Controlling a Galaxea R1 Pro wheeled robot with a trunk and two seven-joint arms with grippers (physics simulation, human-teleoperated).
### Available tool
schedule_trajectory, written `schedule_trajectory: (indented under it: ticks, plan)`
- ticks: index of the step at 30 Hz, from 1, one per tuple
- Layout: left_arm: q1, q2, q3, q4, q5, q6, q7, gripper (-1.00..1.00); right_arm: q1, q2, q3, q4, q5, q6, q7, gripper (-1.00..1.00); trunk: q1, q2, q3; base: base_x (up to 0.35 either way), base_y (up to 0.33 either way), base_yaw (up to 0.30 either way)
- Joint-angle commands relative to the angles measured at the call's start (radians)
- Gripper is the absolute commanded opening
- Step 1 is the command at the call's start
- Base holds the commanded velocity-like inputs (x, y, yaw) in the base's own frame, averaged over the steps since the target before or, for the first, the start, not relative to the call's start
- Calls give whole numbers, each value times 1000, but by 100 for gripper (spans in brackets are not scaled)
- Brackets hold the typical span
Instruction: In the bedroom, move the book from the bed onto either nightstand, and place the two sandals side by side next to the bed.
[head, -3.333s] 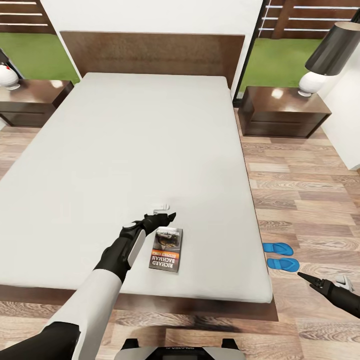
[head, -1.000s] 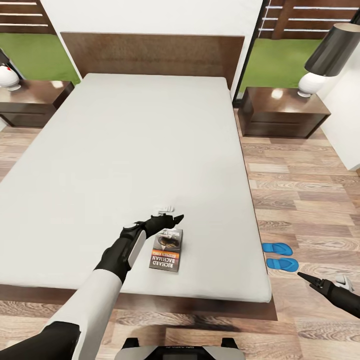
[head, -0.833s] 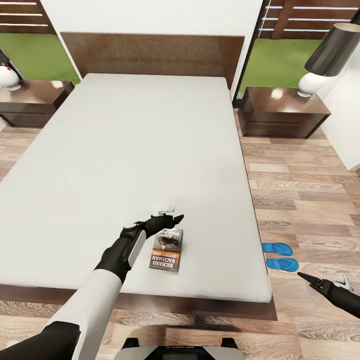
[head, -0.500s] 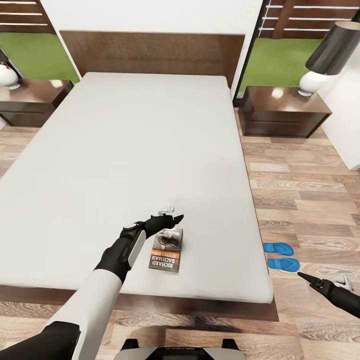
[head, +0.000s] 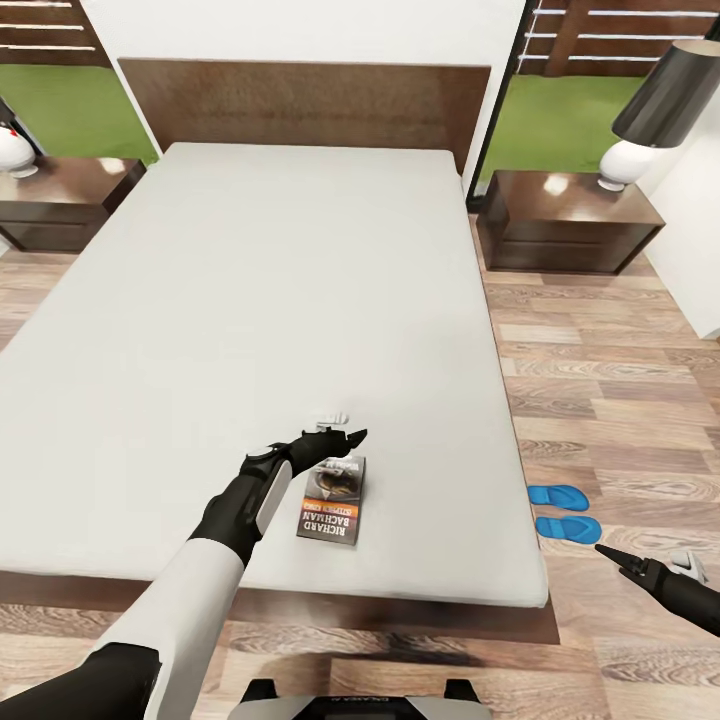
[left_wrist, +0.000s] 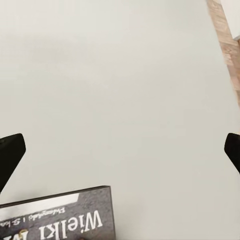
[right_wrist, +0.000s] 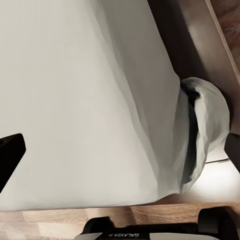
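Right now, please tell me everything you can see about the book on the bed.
The book is a thin paperback with a dark cover, a picture, an orange band and white lettering. It lies flat and closed on the grey mattress of the bed, near the foot end, toward the sandal side. The left gripper hovers open at its far edge; contact cannot be told.

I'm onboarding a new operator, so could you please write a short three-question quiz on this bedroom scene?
1. True or false: the book lies on the bed.
2. Where are the two sandals? A) on the bed B) on the floor beside the bed C) on a nightstand
3. Fill in: the left tool hangs over the book's far edge with its jaws ____.

Key: 1 true; 2 B; 3 open (the left wrist view shows the fingers spread wide).
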Motion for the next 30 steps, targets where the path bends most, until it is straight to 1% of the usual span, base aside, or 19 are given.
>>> schedule_trajectory:
  ticks: [1,8,19,24,30]
  plan:
    - [0,0,0,-1,11,10,0,100,0,0,-1,0,-6,8,1,100,4,-8,-4,0,0,0]
    - [0,0,0,0,11,10,0,100,0,-1,-1,0,-6,8,2,100,31,-57,-26,0,0,0]
    - [0,0,0,0,11,10,0,100,0,-1,-1,0,-6,8,3,100,31,-57,-26,0,0,0]
    - [0,0,0,0,11,10,0,100,0,0,-1,0,-6,8,3,100,50,-92,-41,0,0,0]
    - [0,0,0,0,10,10,0,100,0,-1,-1,0,-6,8,3,100,50,-92,-41,0,0,0]
